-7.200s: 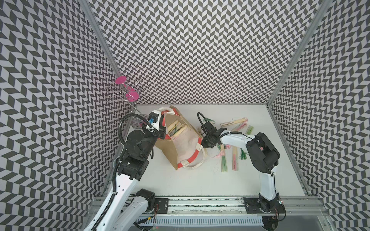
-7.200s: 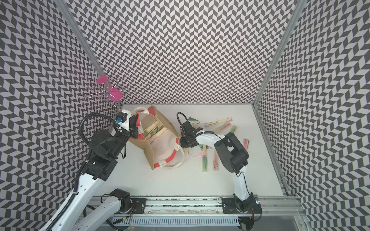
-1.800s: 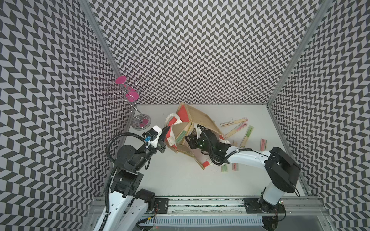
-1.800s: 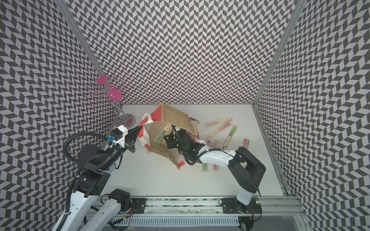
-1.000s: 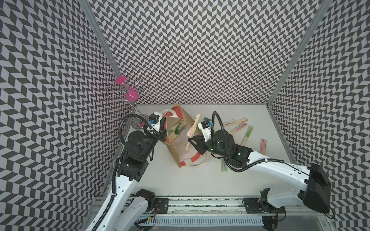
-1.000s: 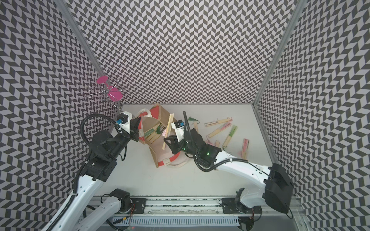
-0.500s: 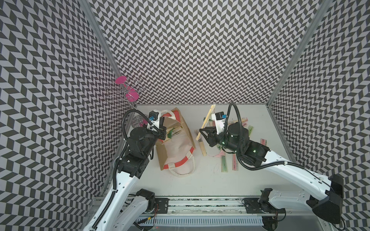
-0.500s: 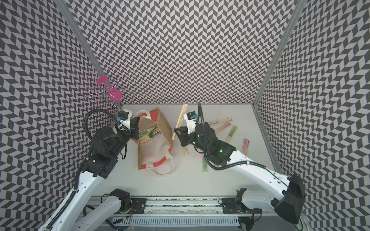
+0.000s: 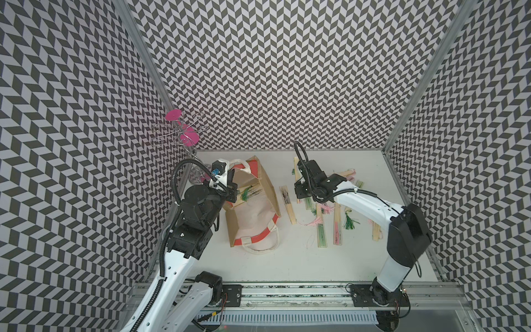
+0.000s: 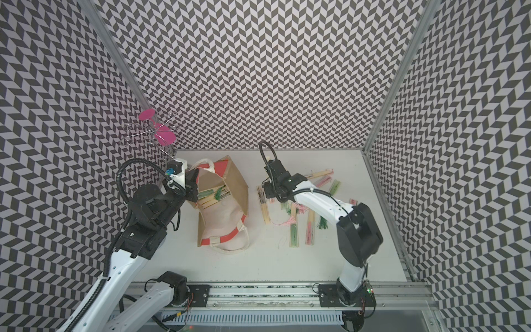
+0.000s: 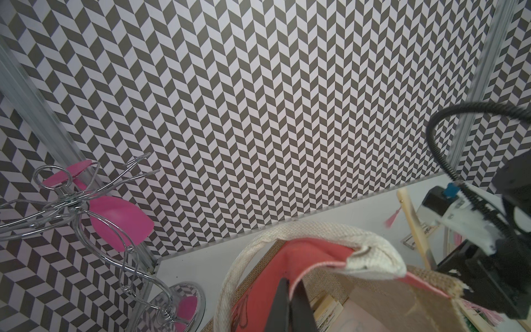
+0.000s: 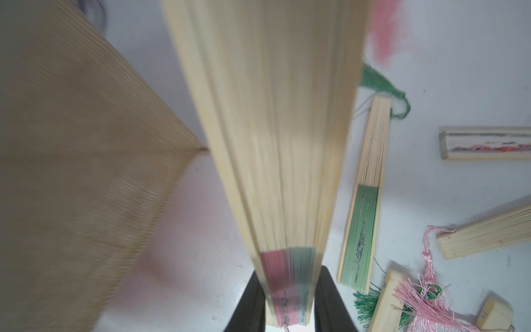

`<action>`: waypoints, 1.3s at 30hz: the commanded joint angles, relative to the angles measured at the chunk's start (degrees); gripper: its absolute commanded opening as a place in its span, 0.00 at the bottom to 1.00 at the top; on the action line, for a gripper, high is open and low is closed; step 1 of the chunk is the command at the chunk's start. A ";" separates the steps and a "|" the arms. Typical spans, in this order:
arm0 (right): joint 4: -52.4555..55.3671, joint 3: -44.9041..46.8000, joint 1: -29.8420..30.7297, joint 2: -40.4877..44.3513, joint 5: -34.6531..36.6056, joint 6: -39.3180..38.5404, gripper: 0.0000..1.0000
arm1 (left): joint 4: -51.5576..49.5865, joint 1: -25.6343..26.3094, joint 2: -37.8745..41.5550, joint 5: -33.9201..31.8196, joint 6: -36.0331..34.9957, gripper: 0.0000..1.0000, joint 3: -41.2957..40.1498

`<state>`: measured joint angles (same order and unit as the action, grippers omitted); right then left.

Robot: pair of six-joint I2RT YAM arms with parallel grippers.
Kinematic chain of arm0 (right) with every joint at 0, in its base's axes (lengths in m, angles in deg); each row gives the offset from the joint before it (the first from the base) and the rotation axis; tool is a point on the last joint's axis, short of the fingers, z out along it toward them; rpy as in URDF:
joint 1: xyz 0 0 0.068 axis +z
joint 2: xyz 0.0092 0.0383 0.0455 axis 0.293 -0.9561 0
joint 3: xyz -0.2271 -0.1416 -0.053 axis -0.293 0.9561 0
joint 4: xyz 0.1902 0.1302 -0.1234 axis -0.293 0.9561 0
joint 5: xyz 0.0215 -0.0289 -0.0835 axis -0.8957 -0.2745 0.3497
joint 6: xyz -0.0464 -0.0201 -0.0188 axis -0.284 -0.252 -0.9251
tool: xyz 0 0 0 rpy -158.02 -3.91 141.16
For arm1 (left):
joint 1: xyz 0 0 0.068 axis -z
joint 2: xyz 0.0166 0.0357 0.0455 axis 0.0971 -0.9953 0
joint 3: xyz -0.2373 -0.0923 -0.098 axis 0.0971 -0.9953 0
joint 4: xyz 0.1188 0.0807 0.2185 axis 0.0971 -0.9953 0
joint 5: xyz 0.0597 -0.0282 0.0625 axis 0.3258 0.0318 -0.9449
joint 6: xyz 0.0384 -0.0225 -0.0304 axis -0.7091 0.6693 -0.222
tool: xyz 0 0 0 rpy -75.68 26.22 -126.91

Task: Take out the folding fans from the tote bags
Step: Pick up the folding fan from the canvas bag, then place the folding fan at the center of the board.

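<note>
Pinching one slim pale-bamboo folding fan (image 12: 270,129) by its end, the right gripper (image 12: 288,290) could lose it if it swung; the left gripper (image 11: 292,289) pinched the rim of the tan jute tote bag (image 9: 268,186).

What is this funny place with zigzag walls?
Probably a robot test booth, not a home: zigzag walls box in a white table, and the left arm and right arm are bolted to a metal rail along its edge.
</note>
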<state>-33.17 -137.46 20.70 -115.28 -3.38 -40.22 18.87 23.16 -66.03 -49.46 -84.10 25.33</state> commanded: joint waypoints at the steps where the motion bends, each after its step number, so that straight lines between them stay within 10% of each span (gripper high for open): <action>1: 3.22 -5.80 -0.21 -4.86 3.24 -2.68 0.00 | 3.72 -0.01 1.27 0.19 -0.02 0.00 1.41; 18: 9.85 -21.02 -3.81 -24.57 -0.69 -2.80 0.01 | 3.93 -0.01 2.14 0.52 -0.39 0.00 0.78; 30: 9.46 -23.00 -3.83 -26.19 -0.98 -3.45 0.38 | 5.64 -0.01 3.33 2.30 -1.26 0.00 -0.31; 39: 8.85 -20.35 -3.81 -18.73 -1.72 -2.01 0.46 | 5.73 -0.01 4.26 2.88 -2.80 0.00 -1.25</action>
<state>-23.38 -158.53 16.85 -140.28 -4.87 -43.13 19.31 23.16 -63.03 -47.45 -85.85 23.88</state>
